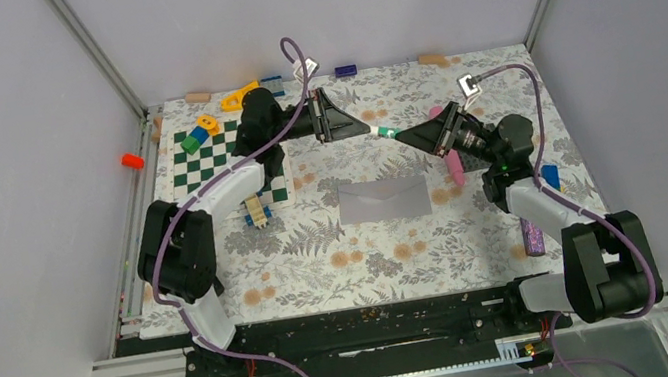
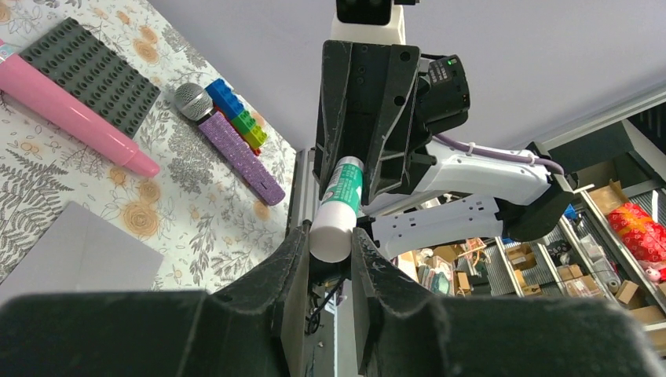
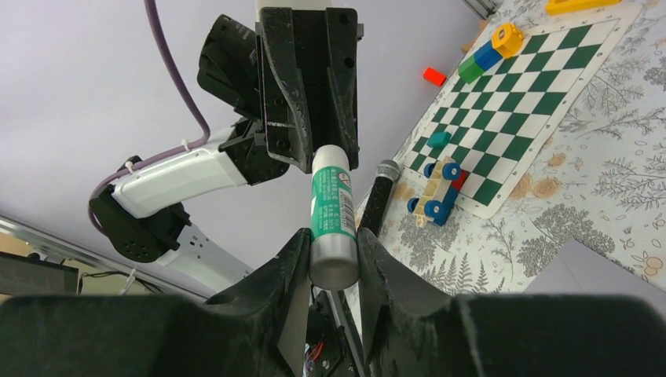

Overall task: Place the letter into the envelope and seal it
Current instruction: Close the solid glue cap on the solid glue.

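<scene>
the left gripper (image 2: 330, 245) is pinched narrow on the white cap end of a glue stick (image 2: 340, 200), and the right gripper (image 3: 333, 255) is clamped just as narrow on the silvery base end of the same stick. the two claws face each other tip to tip with the green-labelled tube bridging them, up in the air a little above the middle of the overhead view. lower in that frame, apart from both claws, the envelope (image 1: 384, 198) lies flat on the flowered table cover (image 1: 323, 271). just right of the envelope a pink cylinder (image 1: 455, 167) lies partly under the right arm. in the left wrist view it runs along the edge of a dark grey studded plate (image 2: 94, 75), with a glittery purple microphone (image 2: 232, 141) and a stack of coloured blocks (image 2: 236, 110) nearby. left of centre sits a green chessboard (image 1: 224, 160) with the left arm over it and a small block car (image 1: 257, 211) at its lower edge. a red piece (image 1: 132, 161) lies off the cover at far left.
</scene>
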